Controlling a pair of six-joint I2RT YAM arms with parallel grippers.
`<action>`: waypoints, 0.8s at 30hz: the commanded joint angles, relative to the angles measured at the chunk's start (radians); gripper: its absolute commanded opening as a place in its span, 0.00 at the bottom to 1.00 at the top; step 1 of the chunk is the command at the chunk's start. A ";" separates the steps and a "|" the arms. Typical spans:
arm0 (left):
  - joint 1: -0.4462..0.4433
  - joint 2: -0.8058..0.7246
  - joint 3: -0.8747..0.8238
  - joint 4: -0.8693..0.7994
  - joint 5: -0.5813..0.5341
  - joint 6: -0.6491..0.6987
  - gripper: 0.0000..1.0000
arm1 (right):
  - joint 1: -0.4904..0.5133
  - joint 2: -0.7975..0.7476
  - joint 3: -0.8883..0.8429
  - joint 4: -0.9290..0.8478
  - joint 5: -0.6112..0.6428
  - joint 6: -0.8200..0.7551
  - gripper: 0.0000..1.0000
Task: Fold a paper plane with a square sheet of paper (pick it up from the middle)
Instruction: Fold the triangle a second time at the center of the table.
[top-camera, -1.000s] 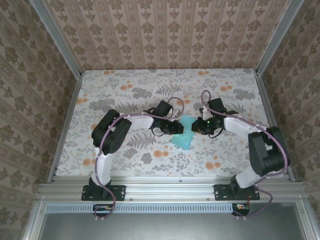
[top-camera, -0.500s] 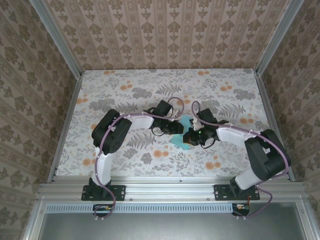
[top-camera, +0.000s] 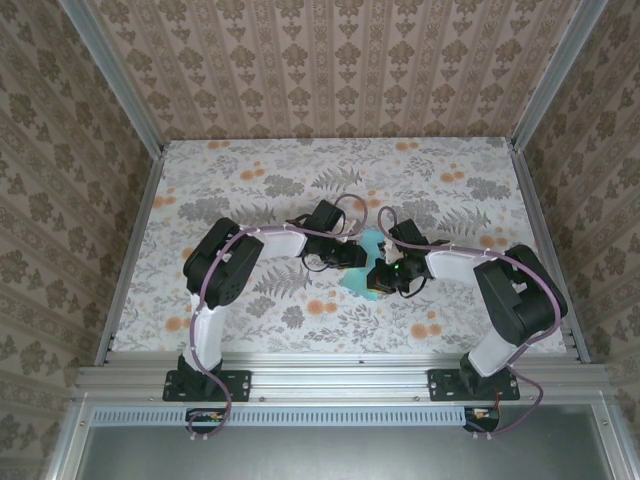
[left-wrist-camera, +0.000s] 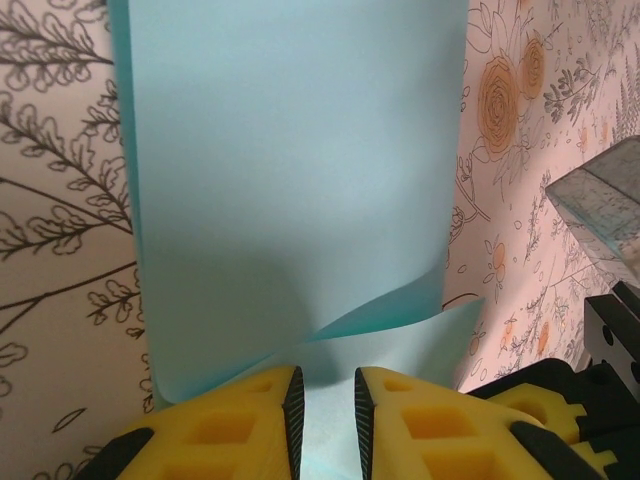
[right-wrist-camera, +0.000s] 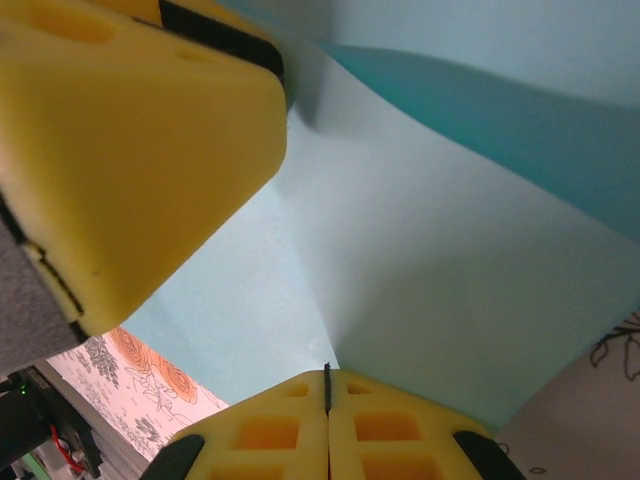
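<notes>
**On the flowered table (top-camera: 250, 180), one sheet of paper (top-camera: 371, 241) pinched**

At the table's middle lies the single light turquoise sheet, part of it bent upward. Brown patterned wallpaper (top-camera: 330, 60) closes three sides, with metal rails (top-camera: 112, 75) at the corners. Two arms reach in, the left arm (top-camera: 225, 265) and the right arm (top-camera: 515, 295). The left gripper (left-wrist-camera: 328, 388) stands over the sheet, a narrow gap between its yellow fingers (left-wrist-camera: 240, 420). The right gripper (right-wrist-camera: 327, 375) has its jaws pressed together, pinching a raised crease of the sheet.
</notes>
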 joint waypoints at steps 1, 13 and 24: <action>0.008 0.112 -0.048 -0.070 -0.109 0.043 0.25 | 0.002 0.023 0.014 -0.014 0.017 -0.021 0.08; 0.009 0.130 -0.042 -0.074 -0.109 0.048 0.25 | 0.001 0.025 -0.030 0.022 -0.008 -0.005 0.08; 0.009 0.144 -0.037 -0.088 -0.115 0.057 0.25 | 0.004 -0.002 -0.091 0.037 -0.021 0.004 0.08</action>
